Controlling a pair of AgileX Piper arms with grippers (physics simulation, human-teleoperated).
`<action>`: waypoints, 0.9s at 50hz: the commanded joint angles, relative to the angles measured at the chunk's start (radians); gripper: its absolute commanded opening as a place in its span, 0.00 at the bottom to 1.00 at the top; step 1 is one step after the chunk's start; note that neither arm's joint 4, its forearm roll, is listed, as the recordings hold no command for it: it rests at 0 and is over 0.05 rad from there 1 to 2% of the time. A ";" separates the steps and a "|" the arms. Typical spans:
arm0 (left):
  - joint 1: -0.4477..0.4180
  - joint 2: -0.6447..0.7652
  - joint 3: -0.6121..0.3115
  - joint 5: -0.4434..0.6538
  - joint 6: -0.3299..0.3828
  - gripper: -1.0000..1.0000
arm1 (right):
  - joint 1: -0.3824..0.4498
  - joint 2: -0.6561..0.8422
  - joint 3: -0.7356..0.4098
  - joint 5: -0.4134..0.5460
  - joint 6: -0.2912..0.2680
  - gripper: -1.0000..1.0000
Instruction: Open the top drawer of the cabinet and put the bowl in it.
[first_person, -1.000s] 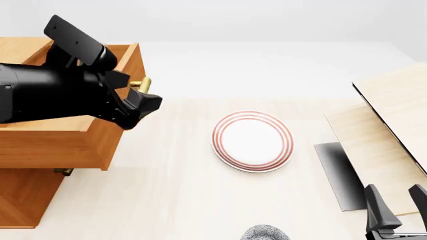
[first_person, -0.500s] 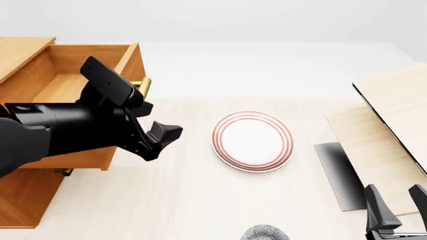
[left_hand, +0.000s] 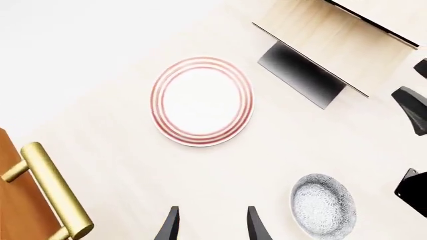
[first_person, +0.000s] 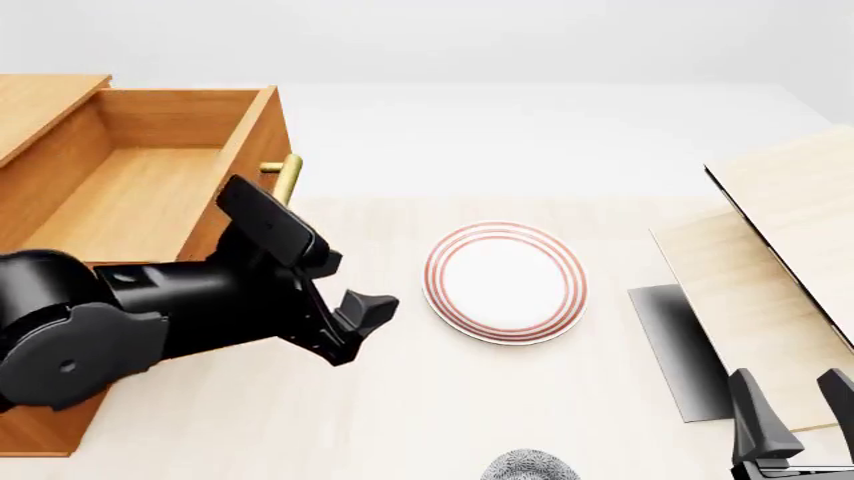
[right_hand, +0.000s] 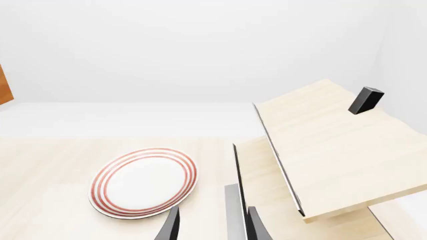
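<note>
Front view: the top drawer (first_person: 140, 190) of the cabinet (first_person: 40, 100) stands pulled out, its tray bare inside, with the brass bar handle (first_person: 283, 178) on its front. The left gripper (first_person: 350, 325) hangs over the table (first_person: 400, 420) between the drawer front and the red-ringed plate (first_person: 506, 282), holding nothing, its jaws parted. The speckled bowl (first_person: 533, 466) shows only as a sliver at the near edge of the table, nearer than the plate. The right gripper (first_person: 794, 415) sits low at the right edge, beside the pale wood boards (first_person: 774, 260), fingers spread and empty.

Left wrist view: two dark fingertips (left_hand: 169, 227) stand apart with bare table between them. The bowl (left_hand: 323, 206) rests upright on the table, apart from the plate (left_hand: 201, 101). The brass handle (left_hand: 53, 190) and a strip of drawer front appear at the frame edge.

Right wrist view: fingertips (right_hand: 171, 227) are apart, gripping nothing. The plate (right_hand: 144, 181) lies beside the pale boards (right_hand: 327, 145). The bowl is out of frame.
</note>
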 joint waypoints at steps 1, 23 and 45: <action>-0.032 0.014 0.055 -0.071 -0.061 1.00 | 0.000 -0.002 0.001 0.000 0.000 1.00; -0.163 0.221 0.028 -0.165 -0.125 1.00 | 0.000 -0.002 0.001 0.000 0.000 1.00; -0.215 0.361 -0.004 -0.170 -0.164 1.00 | 0.000 -0.002 0.001 0.000 0.000 1.00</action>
